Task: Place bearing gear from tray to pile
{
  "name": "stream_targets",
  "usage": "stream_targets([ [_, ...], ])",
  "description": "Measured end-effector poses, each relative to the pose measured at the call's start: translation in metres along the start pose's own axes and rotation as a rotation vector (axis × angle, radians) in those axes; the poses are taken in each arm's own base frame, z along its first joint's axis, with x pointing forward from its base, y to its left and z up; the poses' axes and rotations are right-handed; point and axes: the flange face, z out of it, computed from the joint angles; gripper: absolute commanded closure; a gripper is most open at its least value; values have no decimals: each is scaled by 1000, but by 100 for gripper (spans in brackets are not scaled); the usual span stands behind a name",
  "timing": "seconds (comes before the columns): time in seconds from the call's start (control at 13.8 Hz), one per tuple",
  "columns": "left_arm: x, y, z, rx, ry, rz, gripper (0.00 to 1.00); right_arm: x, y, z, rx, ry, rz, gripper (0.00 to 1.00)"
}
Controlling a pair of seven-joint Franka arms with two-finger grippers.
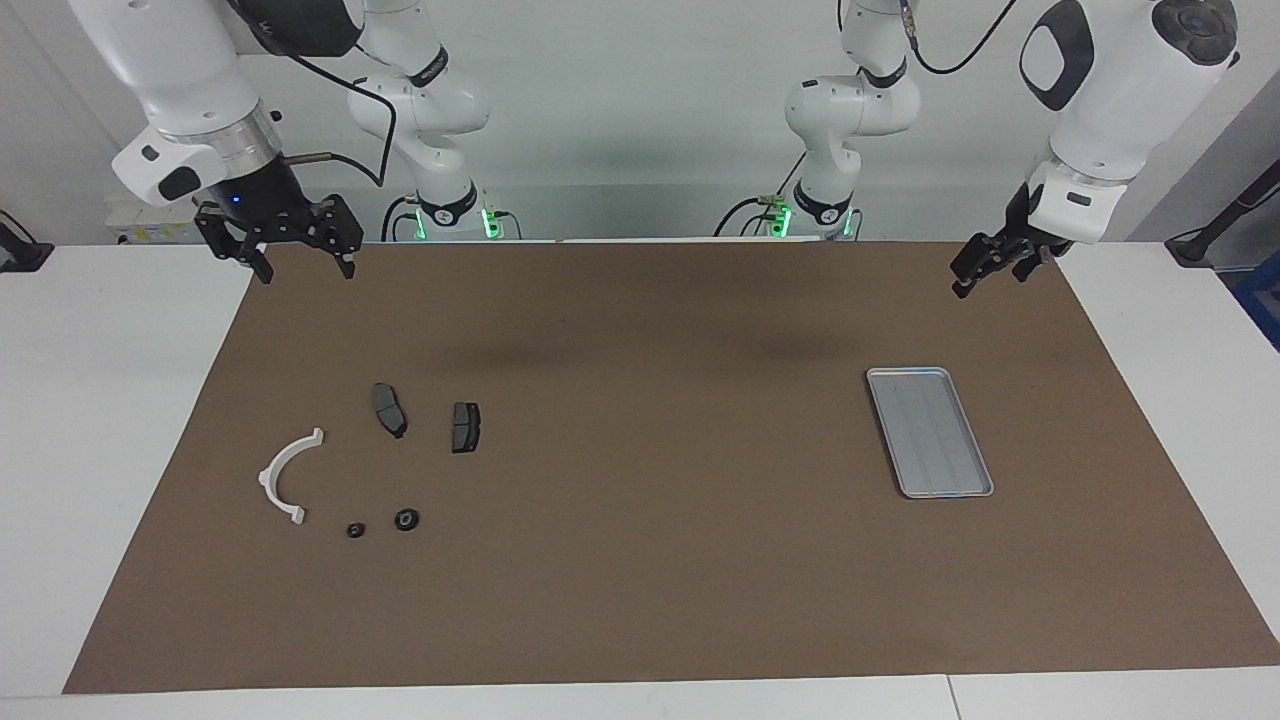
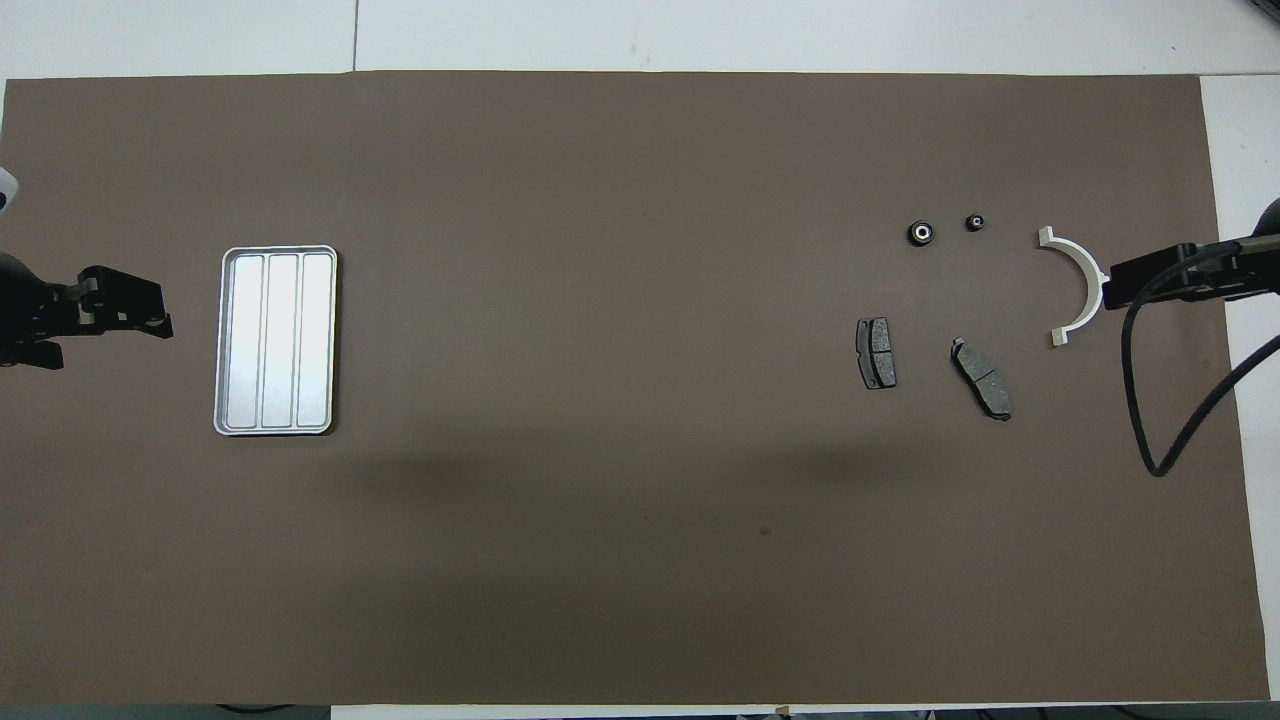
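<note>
The tray (image 1: 930,432) near the left arm's end lies empty and both bearing gears (image 1: 406,520) lie in the pile (image 1: 291,476), with the right gripper (image 1: 304,262) spread, the left gripper (image 1: 985,270) spread too.

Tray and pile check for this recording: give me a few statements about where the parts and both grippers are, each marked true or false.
1. The tray holds a bearing gear. False: only its ridged floor shows, with nothing lying in it.
2. Two small round black parts lie beside the white bracket, toward the right arm's end of the table. True.
3. The two brake pads are stacked on each other. False: they lie side by side, apart.
4. The right gripper is raised with its jaws open and nothing between them. True.
5. The left gripper rests on the tray. False: it is raised, clear of the tray.
</note>
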Motion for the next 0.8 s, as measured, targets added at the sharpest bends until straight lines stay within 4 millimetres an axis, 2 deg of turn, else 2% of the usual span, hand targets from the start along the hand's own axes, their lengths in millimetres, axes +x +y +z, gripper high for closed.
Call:
stream_targets([
  [0.29,0,0,0,0,0,0,0,0,-6,0,-2,-1,-12,0],
  [0.8,0,0,0,0,0,0,0,1,-6,0,-2,3,-10,0],
])
